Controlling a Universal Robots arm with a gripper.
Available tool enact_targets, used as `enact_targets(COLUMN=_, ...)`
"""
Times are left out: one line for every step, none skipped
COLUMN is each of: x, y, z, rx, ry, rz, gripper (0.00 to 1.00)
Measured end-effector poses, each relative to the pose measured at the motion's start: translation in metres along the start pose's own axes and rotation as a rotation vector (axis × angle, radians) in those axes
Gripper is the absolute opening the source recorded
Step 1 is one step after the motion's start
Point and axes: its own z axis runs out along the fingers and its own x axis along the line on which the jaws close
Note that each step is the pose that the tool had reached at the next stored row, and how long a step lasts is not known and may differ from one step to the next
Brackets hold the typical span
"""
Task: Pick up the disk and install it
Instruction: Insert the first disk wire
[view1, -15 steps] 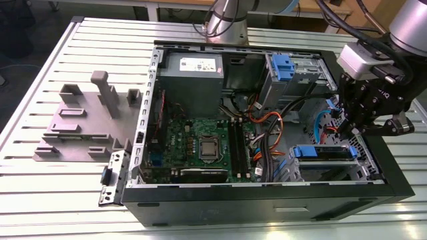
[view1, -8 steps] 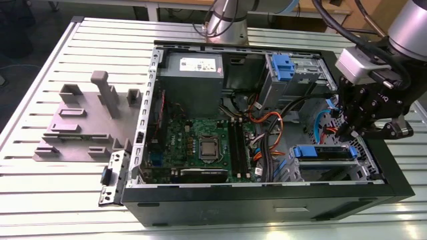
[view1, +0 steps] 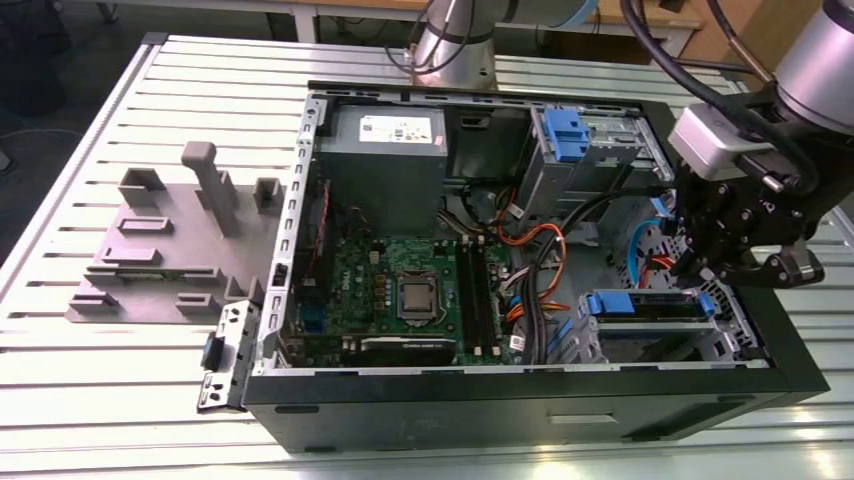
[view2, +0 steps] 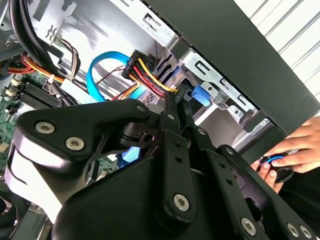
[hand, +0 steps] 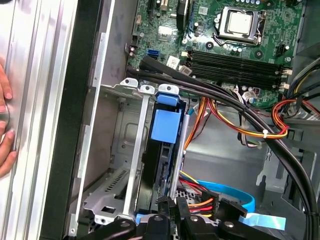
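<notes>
Your tool (view1: 738, 262) is hovering over the disk (view1: 650, 305) in its bay; its jaws are shut; cables (hand: 235, 127) nearby could be snagging.

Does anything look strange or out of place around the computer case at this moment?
Yes: a person's hand rests right beside the computer case, close to the gripper working at the drive cage, where the disk sits in its slot. Inside, nothing looks damaged or askew.
</notes>
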Motion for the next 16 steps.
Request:
enact_targets(x=0.0, y=0.0001, z=0.0003, rx=0.0001, ry=-0.0009, rz=0.003, gripper=0.18)
enact_targets(x=0.0, y=0.0001, z=0.0005, rx=-0.0001, ry=-0.0007, rz=0.009, gripper=0.18)
enact_targets(x=0.0, y=0.0002, z=0.0006, rx=-0.0005, ry=-0.0002, rz=0.016, gripper=0.18)
enact_targets(x=0.0, y=0.0003, z=0.0007, rx=-0.0009, ry=0.0, rz=0.024, gripper=0.18)
enact_targets(x=0.0, y=0.0003, z=0.0009, rx=-0.0013, ry=0.0002, rz=0.032, gripper=0.18)
enact_targets(x=0.0, y=0.0005, z=0.0009, rx=-0.0015, ry=0.0003, rz=0.038, gripper=0.18)
enact_targets(x=0.0, y=0.0012, z=0.001, rx=-0.0011, ry=-0.0003, rz=0.04, gripper=0.18)
enact_targets(x=0.0, y=0.0021, z=0.0011, rx=0.0001, ry=-0.0014, rz=0.04, gripper=0.18)
enact_targets(x=0.0001, y=0.0032, z=0.001, rx=0.0019, ry=-0.003, rz=0.04, gripper=0.18)
enact_targets(x=0.0004, y=0.0043, z=0.0011, rx=0.0037, ry=-0.0053, rz=0.04, gripper=0.18)
enact_targets(x=0.0009, y=0.0053, z=0.0012, rx=0.0053, ry=-0.0072, rz=0.041, gripper=0.18)
enact_targets(x=0.0016, y=0.0061, z=0.0014, rx=0.0065, ry=-0.0088, rz=0.041, gripper=0.18)
enact_targets(x=0.0024, y=0.0068, z=0.0015, rx=0.0074, ry=-0.0103, rz=0.041, gripper=0.18)
enact_targets(x=0.0032, y=0.0074, z=0.0017, rx=0.0082, ry=-0.0123, rz=0.041, gripper=0.18)
enact_targets(x=0.0041, y=0.0079, z=0.0019, rx=0.0091, ry=-0.0146, rz=0.041, gripper=0.18)
enact_targets(x=0.0049, y=0.0084, z=0.0021, rx=0.0099, ry=-0.0171, rz=0.041, gripper=0.18)
